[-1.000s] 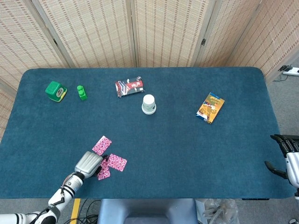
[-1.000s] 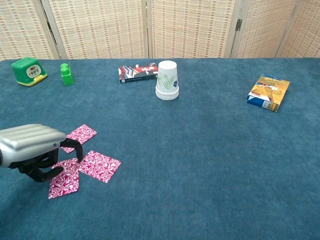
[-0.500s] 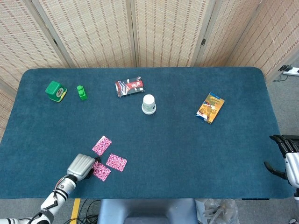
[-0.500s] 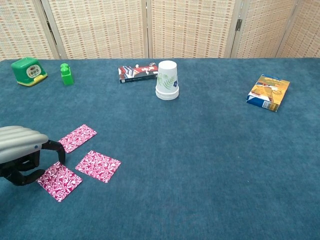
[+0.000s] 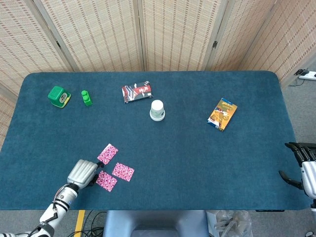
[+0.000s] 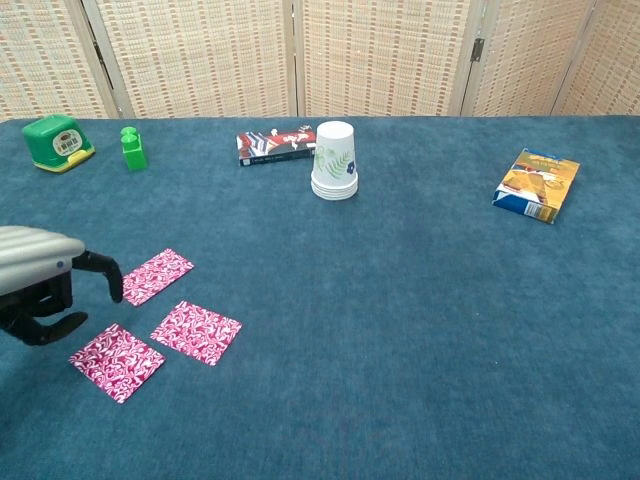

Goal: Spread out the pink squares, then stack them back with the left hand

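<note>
Compared with a second ago, the left hand (image 6: pixel 40 285) has drawn back toward the near left of the table (image 5: pixel 197 153) and no longer covers the pink squares, which then overlapped under its fingers and now lie apart as three separate pieces: a far pink square (image 6: pixel 156 275), a right pink square (image 6: pixel 197 331) and a near pink square (image 6: pixel 116 361), the last one having slid toward the front edge. The left hand hovers just left of them, back upward, its dark fingers (image 6: pixel 100 272) curled down and forward with nothing between them; one fingertip hangs just beside the far square's left corner, and whether it touches cannot be told. In the head view the same hand (image 5: pixel 83 172) sits near the table's front edge, its forearm running off the lower left corner. The right hand (image 5: pixel 302 168) rests past the table's right edge, fingers spread and empty. A broad stretch of bare blue cloth lies between the squares and the paper cups (image 6: pixel 334 161), the dark packet (image 6: pixel 275 144) and the orange box (image 6: pixel 538 184); the green box (image 6: pixel 58 141) and green bottle (image 6: pixel 133 148) sit well apart at the far left.
</note>
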`<state>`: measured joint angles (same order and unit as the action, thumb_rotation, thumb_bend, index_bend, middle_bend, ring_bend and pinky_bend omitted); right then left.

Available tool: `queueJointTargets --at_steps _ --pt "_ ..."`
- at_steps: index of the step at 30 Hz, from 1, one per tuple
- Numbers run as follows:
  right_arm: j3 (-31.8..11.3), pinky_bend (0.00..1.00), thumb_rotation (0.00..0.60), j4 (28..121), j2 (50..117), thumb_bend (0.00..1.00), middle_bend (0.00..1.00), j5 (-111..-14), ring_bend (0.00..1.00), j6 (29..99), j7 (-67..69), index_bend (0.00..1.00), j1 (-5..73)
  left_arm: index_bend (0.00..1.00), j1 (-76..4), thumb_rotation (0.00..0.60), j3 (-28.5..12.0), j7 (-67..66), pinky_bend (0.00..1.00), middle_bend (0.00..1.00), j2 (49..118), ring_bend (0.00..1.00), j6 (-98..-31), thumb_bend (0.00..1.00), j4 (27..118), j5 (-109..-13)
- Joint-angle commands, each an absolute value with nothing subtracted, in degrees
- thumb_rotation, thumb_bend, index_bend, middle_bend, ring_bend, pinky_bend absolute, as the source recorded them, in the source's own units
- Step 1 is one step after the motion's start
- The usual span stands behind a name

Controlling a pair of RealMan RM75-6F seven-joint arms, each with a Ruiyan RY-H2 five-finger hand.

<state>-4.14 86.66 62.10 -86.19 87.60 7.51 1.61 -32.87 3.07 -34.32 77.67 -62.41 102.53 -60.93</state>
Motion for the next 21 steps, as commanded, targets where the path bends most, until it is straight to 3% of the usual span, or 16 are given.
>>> queueJointTargets --at_steps 1,4,7,21 --pt "-4.15 0.28 0.600 86.63 62.09 0.25 0.21 -86.24 0.19 87.69 7.59 0.16 1.59 0.34 -33.12 0.600 0.39 -32.11 1.00 0.99 80.84 0.93 -63.44 0.47 98.60 -62.34" --pt "-4.13 0.28 0.600 86.58 62.03 0.25 0.21 -86.26 0.19 87.80 7.68 0.16 1.50 0.31 -33.78 0.600 -1.24 -31.34 1.00 0.99 83.41 0.93 -63.09 0.36 95.50 -62.10" --pt "-4.11 0.28 0.600 86.57 61.96 0.25 0.21 -86.18 0.19 87.88 7.75 0.16 1.39 0.29 -34.55 0.600 -2.63 -31.28 1.00 0.99 85.68 0.93 -62.23 0.31 92.50 -60.77" --pt "-4.21 0.28 0.600 86.72 61.84 0.25 0.21 -85.87 0.19 88.01 7.67 0.16 1.16 0.23 -36.88 0.600 -5.16 -33.46 1.00 0.99 90.80 0.93 -59.66 0.30 85.89 -55.68"
